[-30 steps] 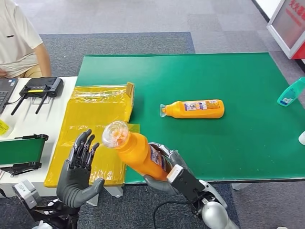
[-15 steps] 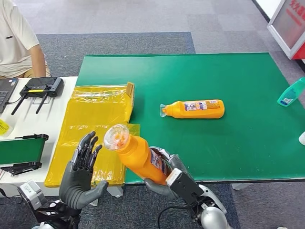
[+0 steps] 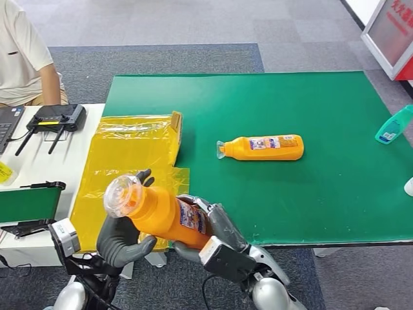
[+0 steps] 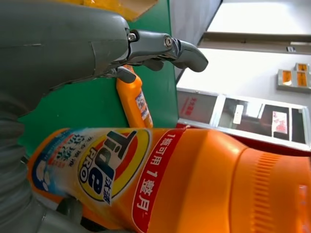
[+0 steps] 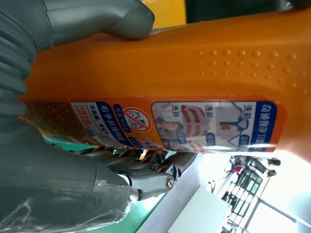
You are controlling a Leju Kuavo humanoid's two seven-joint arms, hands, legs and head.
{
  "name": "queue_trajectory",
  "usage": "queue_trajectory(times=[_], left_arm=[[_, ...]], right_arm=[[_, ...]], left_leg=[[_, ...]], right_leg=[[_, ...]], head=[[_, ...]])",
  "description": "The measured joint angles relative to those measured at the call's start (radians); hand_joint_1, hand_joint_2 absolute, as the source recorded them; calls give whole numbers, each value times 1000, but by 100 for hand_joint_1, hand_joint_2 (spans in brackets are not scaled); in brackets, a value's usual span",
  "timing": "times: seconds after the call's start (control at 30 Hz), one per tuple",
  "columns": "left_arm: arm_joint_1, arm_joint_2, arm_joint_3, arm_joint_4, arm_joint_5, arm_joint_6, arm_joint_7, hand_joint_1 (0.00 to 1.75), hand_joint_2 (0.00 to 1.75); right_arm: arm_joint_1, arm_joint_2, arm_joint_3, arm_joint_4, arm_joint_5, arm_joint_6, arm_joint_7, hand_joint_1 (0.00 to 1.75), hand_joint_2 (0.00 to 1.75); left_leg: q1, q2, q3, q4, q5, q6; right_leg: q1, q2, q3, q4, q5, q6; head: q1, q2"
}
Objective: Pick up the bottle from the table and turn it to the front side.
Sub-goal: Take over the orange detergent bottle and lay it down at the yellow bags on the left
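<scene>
Head view: green table mat (image 3: 316,194) takes up most of the frame, with a yellow plastic bag (image 3: 128,155) lying flat beside it on the white table (image 3: 73,148).

Right hand (image 3: 214,223) comes in from below, fingers wrapped around the lower body of the orange detergent bottle (image 3: 163,212), thumb under it. Bottle is off the table, held just in front of the near edge of the mat, tilted with its clear cap (image 3: 119,195) up and toward the robot's left.

Left hand (image 3: 122,239) cups the bottle's neck end from underneath, palm against it, one dark fingertip showing above the shoulder. Both hands are on the bottle.

Left wrist view: the bottle (image 4: 176,179) lies across the palm, "Tide PRO" front label (image 4: 106,165) facing this camera, fingers extended over it without visible contact. Right wrist view: the bottle (image 5: 176,63) is clamped between thumb (image 5: 99,17) and fingers (image 5: 146,177), back label with instruction pictures facing the camera.

Second orange detergent bottle (image 3: 262,147) lies on its side mid-mat, cap toward the bag, well apart from both hands. Teal bottle (image 3: 393,126) lies at the mat's right edge.

On the white table: a black router (image 3: 56,118) with antennas, a laptop corner (image 3: 7,123). A person in a light shirt (image 3: 22,55) sits at the far left.
</scene>
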Motion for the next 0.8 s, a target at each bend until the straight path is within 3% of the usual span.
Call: queue_trajectory(times=[0.33, 0.53, 0.8], left_arm=[[-22, 20, -56, 47, 2, 2, -7, 0, 175], [-33, 24, -84, 50, -98, 62, -12, 0, 175], [-57, 27, -114, 43, -141, 69, -12, 0, 175]], right_arm=[[-25, 0, 60, 22, -8, -12, 6, 175, 175], [-23, 0, 62, 57, -8, -24, 18, 175, 175], [-17, 0, 55, 94, -6, -25, 16, 175, 175]], left_leg=[[0, 0, 0, 0, 0, 0], [0, 0, 0, 0, 0, 0], [0, 0, 0, 0, 0, 0]], right_leg=[[0, 0, 0, 0, -1, 0], [0, 0, 0, 0, -1, 0], [0, 0, 0, 0, 0, 0]], head=[[0, 0], [0, 0], [0, 0]])
